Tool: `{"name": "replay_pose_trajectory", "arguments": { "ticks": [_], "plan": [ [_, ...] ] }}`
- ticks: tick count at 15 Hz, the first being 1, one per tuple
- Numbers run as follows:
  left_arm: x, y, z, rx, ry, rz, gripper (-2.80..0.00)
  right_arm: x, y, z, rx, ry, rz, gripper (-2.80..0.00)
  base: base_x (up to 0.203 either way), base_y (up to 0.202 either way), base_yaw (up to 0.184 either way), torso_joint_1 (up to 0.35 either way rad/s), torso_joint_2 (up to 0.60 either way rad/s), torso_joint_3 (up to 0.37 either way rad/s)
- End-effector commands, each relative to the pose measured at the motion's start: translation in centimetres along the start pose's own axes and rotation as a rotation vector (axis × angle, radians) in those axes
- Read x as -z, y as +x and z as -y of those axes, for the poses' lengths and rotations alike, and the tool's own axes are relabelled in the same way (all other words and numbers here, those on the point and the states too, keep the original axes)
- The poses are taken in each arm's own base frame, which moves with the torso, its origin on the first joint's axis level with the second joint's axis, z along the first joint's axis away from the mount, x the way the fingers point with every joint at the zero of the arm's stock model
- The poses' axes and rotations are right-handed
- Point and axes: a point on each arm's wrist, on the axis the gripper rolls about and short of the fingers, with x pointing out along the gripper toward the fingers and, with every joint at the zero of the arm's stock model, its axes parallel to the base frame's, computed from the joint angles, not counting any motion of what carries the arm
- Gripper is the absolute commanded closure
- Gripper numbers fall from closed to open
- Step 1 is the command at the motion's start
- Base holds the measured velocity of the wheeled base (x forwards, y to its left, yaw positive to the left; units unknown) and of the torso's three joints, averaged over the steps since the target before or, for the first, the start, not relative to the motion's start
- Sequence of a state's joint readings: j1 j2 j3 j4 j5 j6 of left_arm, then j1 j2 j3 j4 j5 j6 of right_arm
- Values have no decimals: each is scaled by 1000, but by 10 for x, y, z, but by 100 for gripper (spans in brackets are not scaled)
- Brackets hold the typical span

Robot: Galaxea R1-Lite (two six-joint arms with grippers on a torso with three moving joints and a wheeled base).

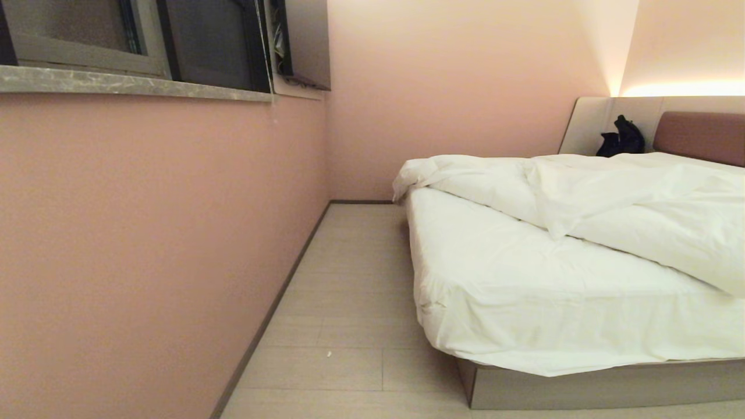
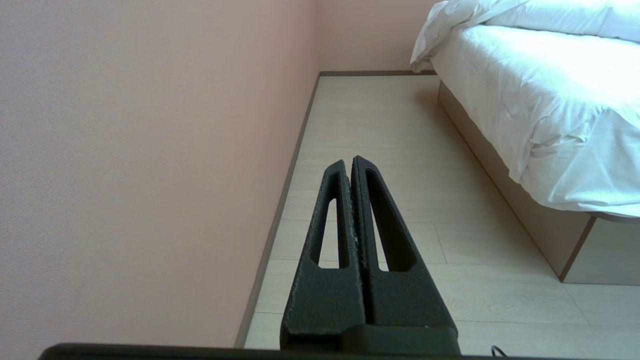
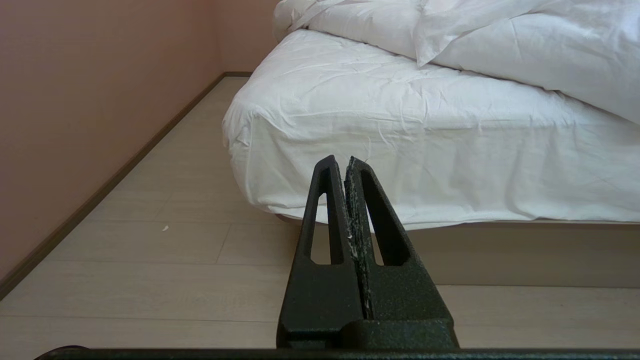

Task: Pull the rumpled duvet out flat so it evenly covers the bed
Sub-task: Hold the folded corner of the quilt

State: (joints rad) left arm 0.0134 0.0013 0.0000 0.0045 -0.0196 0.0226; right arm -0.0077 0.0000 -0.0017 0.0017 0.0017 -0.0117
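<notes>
Robot is parked off the foot corner of the bed (image 1: 582, 384), on the floor strip (image 1: 349, 279) between the mattress and the pink wall (image 1: 145, 244). Neither arm shows in the head view.

Left gripper (image 2: 348, 161): fingers pressed together, nothing between them, aimed down the aisle along the wall. Right gripper (image 3: 339, 159): also clamped on nothing, aimed at the near long side of the mattress, well short of the fabric. Both look like a stowed start pose, so my read is the task hasn't begun.

The duvet (image 1: 611, 203) is bunched toward the far side, folded back on itself in thick ridges, with one corner spilling over the wall-side mattress edge. That leaves the near side of the fitted sheet (image 1: 524, 291) bare. Probable reason: covers thrown back and left. To cover evenly it needs dragging toward the near side, likely by its folded lower edge, which sits too far in to reach from this pose. A base or torso move looks necessary first.

Not resolvable:
- right side of the bed is cut off in every view, so duvet extent and overhang on that side are unknown
- pillows: can't make any out; a flat white patch near the headboard may be one or just sheet
- dark object (image 1: 621, 138) against the beige side panel, maybe a bag or clothing
- which duvet edge is the true hem; folds hide it
- window (image 1: 145, 41) above the sill is cropped
</notes>
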Motion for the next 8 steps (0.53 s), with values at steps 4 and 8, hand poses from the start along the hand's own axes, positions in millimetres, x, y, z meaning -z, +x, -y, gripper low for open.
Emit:
{"name": "replay_pose_trajectory", "arguments": {
  "ticks": [4, 8],
  "plan": [
    [0, 0, 0, 0, 2, 1, 0, 0, 0, 0, 0, -5, 0, 0, 0, 0, 0, 0, 0, 0],
    [0, 0, 0, 0, 2, 1, 0, 0, 0, 0, 0, -5, 0, 0, 0, 0, 0, 0, 0, 0]
  ]
}}
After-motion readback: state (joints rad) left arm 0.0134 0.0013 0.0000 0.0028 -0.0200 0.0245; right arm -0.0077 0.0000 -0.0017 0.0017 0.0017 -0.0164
